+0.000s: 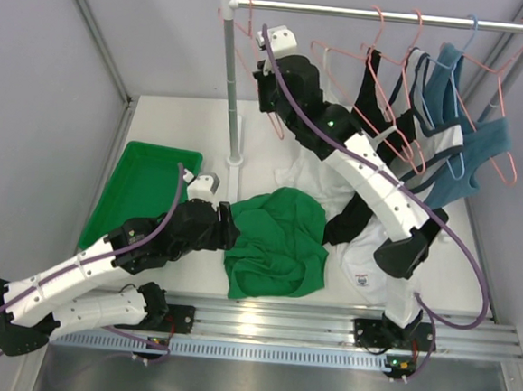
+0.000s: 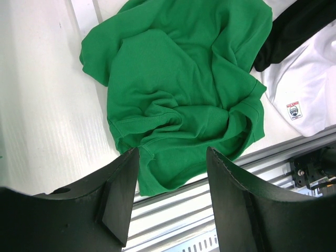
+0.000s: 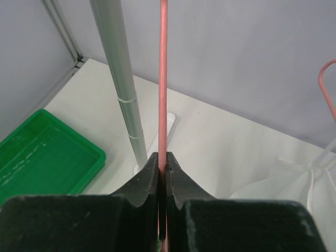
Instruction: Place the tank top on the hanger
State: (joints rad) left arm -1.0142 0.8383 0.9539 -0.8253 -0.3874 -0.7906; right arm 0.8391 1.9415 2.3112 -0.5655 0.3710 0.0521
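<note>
The bright green tank top (image 1: 276, 240) lies crumpled on the table near the front edge. It fills the left wrist view (image 2: 173, 89). My left gripper (image 1: 227, 225) is open and well above the table at the top's left side, with its jaws (image 2: 173, 155) clear of the cloth and holding nothing. My right gripper (image 1: 269, 96) is raised at the left end of the clothes rail. It is shut on the thin salmon-pink wire of a hanger (image 3: 163, 79), which runs straight up between its jaws. That hanger's hook (image 1: 244, 2) sits on the rail.
A green plastic tray (image 1: 139, 195) lies at the left. The rail's upright pole (image 1: 231, 93) stands behind the tank top. White (image 1: 365, 258) and black garments lie under the right arm. Teal tops (image 1: 450, 102) and more salmon hangers (image 1: 380, 69) hang on the rail.
</note>
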